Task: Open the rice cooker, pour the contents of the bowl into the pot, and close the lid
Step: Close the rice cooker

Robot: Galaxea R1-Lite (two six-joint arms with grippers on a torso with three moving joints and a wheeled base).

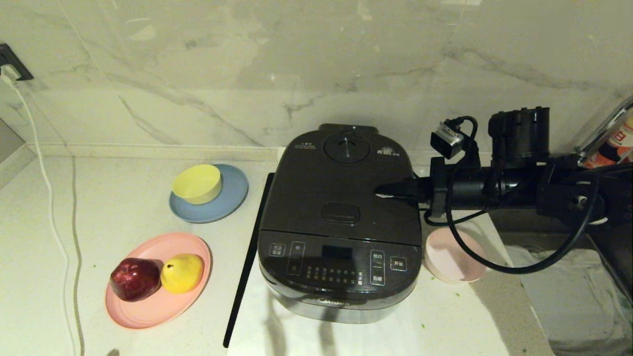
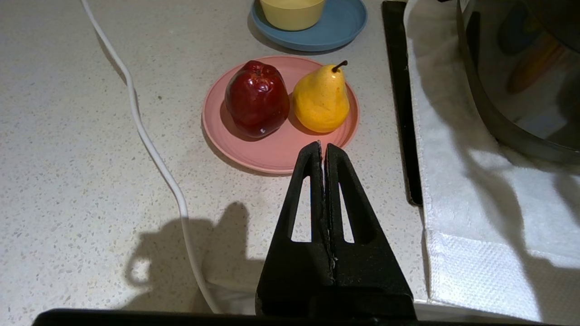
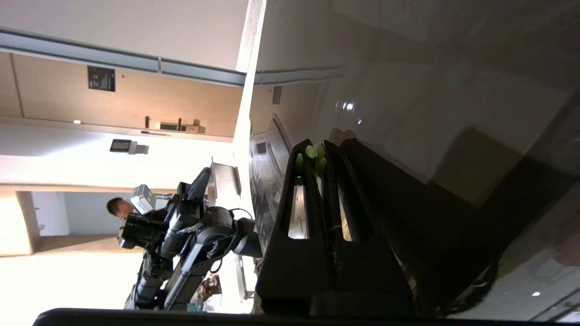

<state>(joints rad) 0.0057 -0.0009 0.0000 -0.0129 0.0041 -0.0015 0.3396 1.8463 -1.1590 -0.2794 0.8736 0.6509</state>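
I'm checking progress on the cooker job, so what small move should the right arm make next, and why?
Probably lift the right gripper clear of the lid. The lid lies flat and closed on the rice cooker, the shut fingers rest over its right side with green bits stuck at their tips, and the bowl stands on the counter beside the cooker. The left gripper is parked by the pink plate.

Shut rice cooker (image 1: 340, 225); bowl (image 1: 451, 257) beside.

counter (image 1: 123, 198) | white cloth (image 1: 435, 316), pink plate (image 1: 148, 306), blue plate (image 1: 232, 198), cable (image 1: 54, 222)
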